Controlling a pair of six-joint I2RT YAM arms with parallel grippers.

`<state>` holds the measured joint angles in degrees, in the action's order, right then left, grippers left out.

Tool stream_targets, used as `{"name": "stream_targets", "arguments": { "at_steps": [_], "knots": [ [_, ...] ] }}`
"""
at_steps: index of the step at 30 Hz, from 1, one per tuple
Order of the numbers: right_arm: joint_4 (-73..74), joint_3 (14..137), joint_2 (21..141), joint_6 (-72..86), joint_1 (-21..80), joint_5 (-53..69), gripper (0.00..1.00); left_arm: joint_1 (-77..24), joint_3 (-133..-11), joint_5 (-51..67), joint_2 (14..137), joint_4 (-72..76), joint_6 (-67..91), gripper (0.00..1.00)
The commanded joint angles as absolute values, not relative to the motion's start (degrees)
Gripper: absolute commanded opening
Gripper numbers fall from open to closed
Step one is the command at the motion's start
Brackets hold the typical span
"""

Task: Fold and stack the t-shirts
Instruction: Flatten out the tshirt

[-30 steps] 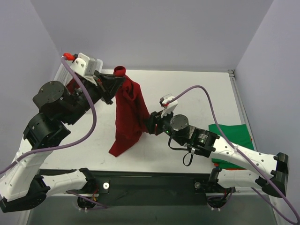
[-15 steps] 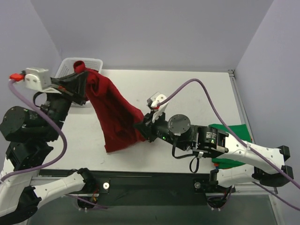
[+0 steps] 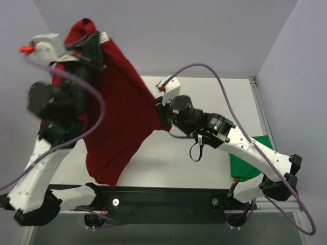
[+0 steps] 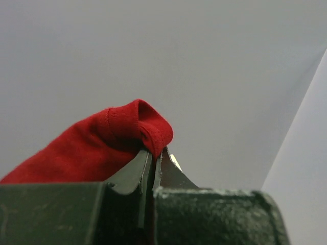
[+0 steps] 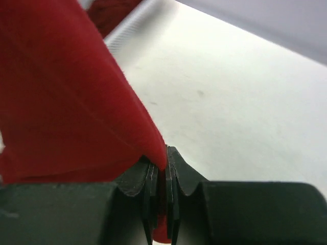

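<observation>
A deep red t-shirt (image 3: 120,120) hangs spread in the air between my two grippers, its lower corner drooping toward the table's near edge. My left gripper (image 3: 93,38) is raised high at the upper left and is shut on a hemmed edge of the red shirt (image 4: 117,140); its closed jaws show in the left wrist view (image 4: 155,153). My right gripper (image 3: 159,104) is shut on the shirt's other edge above the table's middle; the cloth (image 5: 66,92) is pinched between the closed jaws (image 5: 162,163). A folded green t-shirt (image 3: 251,158) lies at the table's right edge.
The white table (image 3: 204,158) lies below, with grey walls behind and to the sides. My right arm's purple cable (image 3: 225,97) loops over the table's middle. The lattice basket is hidden behind the left arm and the shirt.
My left gripper has risen high toward the upper left with the red shirt. My right gripper has moved up and back with its edge. The shirt has spread out between them, off the table.
</observation>
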<state>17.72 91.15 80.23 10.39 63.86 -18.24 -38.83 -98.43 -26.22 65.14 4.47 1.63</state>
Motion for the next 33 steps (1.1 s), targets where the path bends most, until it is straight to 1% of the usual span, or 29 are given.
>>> {"name": "stream_targets", "arguments": {
  "at_steps": [1, 2, 3, 4, 5, 6, 7, 8, 9, 10, 11, 12, 13, 15, 17, 18, 19, 20, 21, 22, 23, 24, 25, 26, 27, 30, 33],
  "knots": [
    [20.48, 85.98, 76.91, 15.99, 51.18, -11.35, 0.00, -30.26, -96.51, -11.19, 78.63, 7.10, 17.90, 0.00],
    [20.48, 82.39, 76.90, 16.87, 44.71, -7.60, 0.00, -29.89, -97.98, -7.86, 82.06, 7.55, 19.50, 0.00],
    [20.57, 80.09, 76.99, 18.18, 41.78, -6.08, 0.00, -29.80, -99.65, -6.52, 89.83, 7.65, 21.43, 0.00],
    [20.39, 77.98, 77.51, 20.80, 39.66, -4.15, 0.00, -29.62, -101.50, -4.68, 94.35, 6.95, 22.32, 0.00],
    [20.04, 75.87, 77.87, 22.22, 36.77, -0.65, 0.00, -29.71, -107.95, -0.57, 99.09, 5.99, 23.28, 0.03],
    [18.82, 70.89, 78.31, 23.19, 32.39, 1.65, 0.00, -29.71, -112.19, 2.34, 109.49, 4.24, 25.38, 0.06],
    [18.03, 68.75, 79.44, 25.03, 30.34, 2.71, 0.00, -29.71, -118.15, 4.81, 115.34, 0.13, 26.53, 0.12],
    [17.23, 66.47, 80.32, 25.92, 28.93, 3.25, 0.00, -29.88, -124.39, 9.62, 121.49, -4.35, 27.67, 0.22],
    [16.10, 63.57, 81.29, 26.62, 25.44, 4.91, 0.00, -29.97, -140.38, 11.32, 134.17, -8.31, 30.38, 0.45],
    [15.65, 62.41, 83.65, 27.67, 23.66, 5.79, 0.00, -29.88, -148.98, 12.47, 140.56, -16.79, 31.89, 0.53],
    [15.38, 61.71, 84.89, 28.99, 22.25, 6.67, 0.00, -30.06, -156.63, 15.44, 146.37, -20.01, 33.21, 0.60],
    [14.34, 60.83, 85.86, 29.61, 19.02, 8.16, 0.00, -30.23, -169.67, 16.34, 154.69, -25.35, 35.66, 0.69],
    [13.46, 59.43, 87.61, 30.14, 17.59, 9.13, 0.00, -30.50, -172.85, 16.09, 157.65, -27.84, 36.55, 0.75],
    [13.27, 58.54, 88.59, 30.15, 15.39, 9.75, 0.00, -31.28, -173.33, 16.17, 155.50, -31.53, 35.08, 0.78],
    [13.36, 57.57, 88.60, 30.06, 13.54, 9.58, 0.00, -32.51, -161.07, 12.60, 149.45, -32.43, 32.45, 0.79],
    [13.45, 57.13, 88.07, 30.32, 13.19, 9.06, 0.00, -34.00, -153.79, 11.18, 139.58, -27.30, 30.78, 0.79],
    [13.53, 56.78, 87.02, 30.50, 12.84, 8.27, 0.00, -34.54, -133.36, 9.34, 133.57, -22.81, 31.02, 0.79],
    [13.54, 56.08, 86.49, 30.67, 12.31, 7.91, 0.00, -35.24, -124.98, 4.53, 127.68, -18.85, 31.98, 0.79],
    [13.88, 55.81, 85.96, 31.37, 12.04, 7.48, 0.00, -35.68, -116.98, 1.09, 118.05, -16.02, 35.56, 0.79],
    [13.97, 55.29, 84.91, 31.72, 11.78, 7.04, 0.00, -35.68, -111.67, -2.77, 114.21, -17.21, 37.68, 0.78],
    [13.97, 54.50, 84.47, 31.99, 10.91, 7.55, 0.00, -35.77, -103.27, -8.29, 111.04, -18.88, 39.53, 0.73],
    [14.06, 54.14, 84.03, 32.34, 10.64, 7.73, 0.00, -35.86, -99.44, -10.70, 105.52, -21.51, 41.99, 0.69],
    [14.06, 53.79, 83.41, 32.60, 10.37, 7.73, 0.00, -36.12, -95.66, -12.72, 103.03, -21.79, 42.88, 0.65],
    [14.15, 53.53, 82.97, 32.61, 10.20, 7.65, 0.00, -35.86, -87.97, -14.31, 100.83, -21.80, 43.33, 0.56],
    [14.24, 53.00, 82.53, 32.61, 9.76, 7.30, 0.00, -35.60, -85.11, -15.28, 97.50, -22.84, 45.07, 0.55],
    [14.33, 52.12, 81.30, 32.69, 8.71, 7.03, 0.00, -34.28, -75.10, -16.52, 93.62, -23.20, 46.75, 0.52],
    [14.59, 51.68, 80.77, 32.52, 8.18, 7.12, 0.00, -32.96, -69.37, -16.61, 92.03, -23.21, 47.63, 0.50]
  ]
}}
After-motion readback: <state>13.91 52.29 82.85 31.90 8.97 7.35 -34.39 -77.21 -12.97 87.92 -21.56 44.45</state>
